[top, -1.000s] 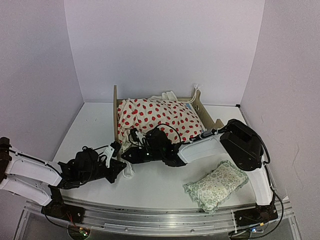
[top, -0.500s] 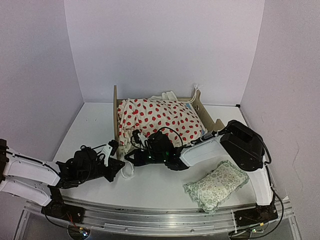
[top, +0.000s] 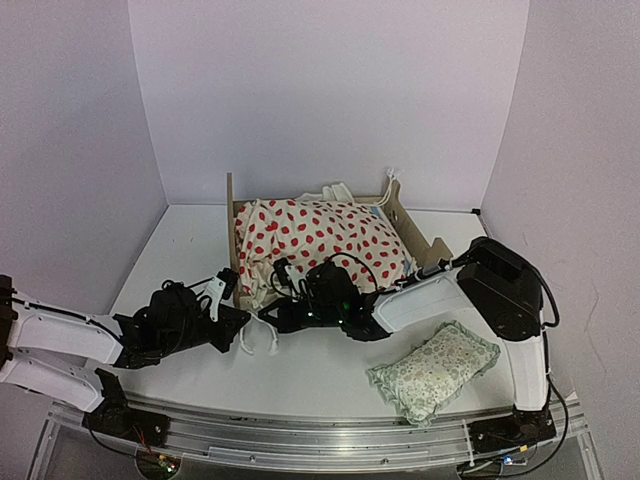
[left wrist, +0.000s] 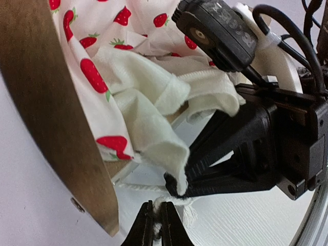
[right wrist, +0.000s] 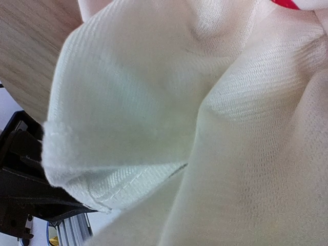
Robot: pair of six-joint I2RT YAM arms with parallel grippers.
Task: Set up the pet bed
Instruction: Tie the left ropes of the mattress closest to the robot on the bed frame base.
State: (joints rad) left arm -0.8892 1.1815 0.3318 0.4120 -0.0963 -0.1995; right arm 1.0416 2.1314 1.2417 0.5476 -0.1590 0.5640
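Observation:
The pet bed (top: 231, 222) stands at the table's middle, its light-wood end boards upright. The cream red-dotted cushion (top: 320, 238) lies heaped on it and hides the striped base. In the left wrist view my left gripper (left wrist: 156, 225) is shut on a white cord (left wrist: 177, 211) beside the wooden board (left wrist: 56, 118). My right gripper (left wrist: 175, 183) has its black fingertips closed on a corner of the cushion's cream fabric (left wrist: 154, 133), just above the cord. In the top view both grippers (top: 238, 318) (top: 270, 315) meet at the bed's near left corner. Cream fabric (right wrist: 195, 128) fills the right wrist view and hides the fingers.
A small green floral frilled pillow (top: 432, 370) lies on the table at the near right, beside the right arm's base. White cord loops (top: 255, 345) trail on the table below the grippers. Pale walls close in the back and both sides.
My left gripper has stayed nearly in place at the bed's near left corner. My right gripper has barely shifted, and has closed on the cushion's corner.

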